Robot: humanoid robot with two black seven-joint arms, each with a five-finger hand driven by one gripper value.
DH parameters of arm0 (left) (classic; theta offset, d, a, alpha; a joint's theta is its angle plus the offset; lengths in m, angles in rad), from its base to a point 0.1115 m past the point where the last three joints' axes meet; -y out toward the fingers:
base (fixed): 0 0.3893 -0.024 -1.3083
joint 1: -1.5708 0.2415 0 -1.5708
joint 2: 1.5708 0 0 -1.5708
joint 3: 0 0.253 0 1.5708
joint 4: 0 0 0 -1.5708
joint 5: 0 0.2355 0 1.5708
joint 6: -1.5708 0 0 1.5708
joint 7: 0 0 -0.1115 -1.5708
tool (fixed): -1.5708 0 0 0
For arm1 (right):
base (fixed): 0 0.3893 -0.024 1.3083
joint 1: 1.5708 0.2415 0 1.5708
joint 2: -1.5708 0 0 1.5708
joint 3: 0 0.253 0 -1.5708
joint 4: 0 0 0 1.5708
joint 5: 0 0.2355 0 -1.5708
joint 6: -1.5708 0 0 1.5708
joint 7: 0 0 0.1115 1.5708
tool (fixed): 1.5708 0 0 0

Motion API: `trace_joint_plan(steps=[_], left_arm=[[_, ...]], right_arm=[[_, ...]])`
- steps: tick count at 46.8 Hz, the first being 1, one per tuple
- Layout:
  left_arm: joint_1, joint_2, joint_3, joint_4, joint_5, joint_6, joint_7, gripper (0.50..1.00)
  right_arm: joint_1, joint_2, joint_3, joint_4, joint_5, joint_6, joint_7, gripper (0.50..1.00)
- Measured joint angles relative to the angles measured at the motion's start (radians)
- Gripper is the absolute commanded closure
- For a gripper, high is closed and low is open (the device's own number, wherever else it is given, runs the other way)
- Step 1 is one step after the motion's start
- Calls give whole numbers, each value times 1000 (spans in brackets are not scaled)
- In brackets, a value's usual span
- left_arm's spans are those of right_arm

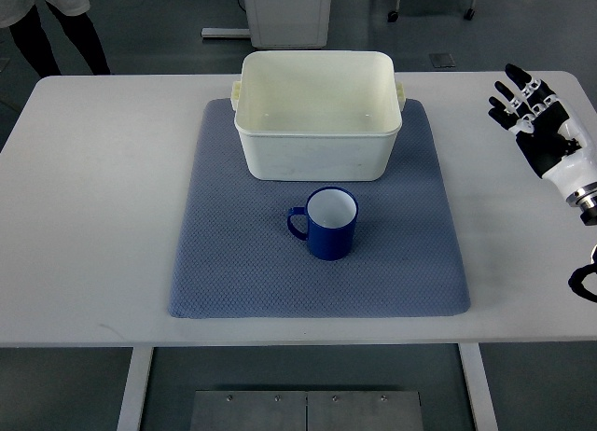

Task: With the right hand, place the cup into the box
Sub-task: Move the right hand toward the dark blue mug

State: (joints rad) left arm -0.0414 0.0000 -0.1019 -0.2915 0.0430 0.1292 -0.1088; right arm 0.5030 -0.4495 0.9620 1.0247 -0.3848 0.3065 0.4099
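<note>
One view only, looking steeply down from the robot's side across the white table (most of the tabletop visible), facing the floor beyond.

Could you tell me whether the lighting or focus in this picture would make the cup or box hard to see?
Top view: even, soft lighting; the blue cup and white box are sharp, with only faint shadows on the mat; no strong glare on the table; the right robot hand is also in focus.

Place: we take it for a lab or test room.
Signs: white table, grey smooth floor, a person's legs standing by.
</note>
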Motion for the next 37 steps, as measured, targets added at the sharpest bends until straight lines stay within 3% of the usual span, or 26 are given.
trace_joint_plan(steps=[13, 37], left_arm=[[0, 0, 1, 0, 0, 0, 0, 500], [0, 0, 0, 0, 0, 0, 0, 500]], right_arm=[[-21, -51, 0, 193, -9, 7, 2, 500], [-60, -56, -39, 336, -156, 14, 21, 500]])
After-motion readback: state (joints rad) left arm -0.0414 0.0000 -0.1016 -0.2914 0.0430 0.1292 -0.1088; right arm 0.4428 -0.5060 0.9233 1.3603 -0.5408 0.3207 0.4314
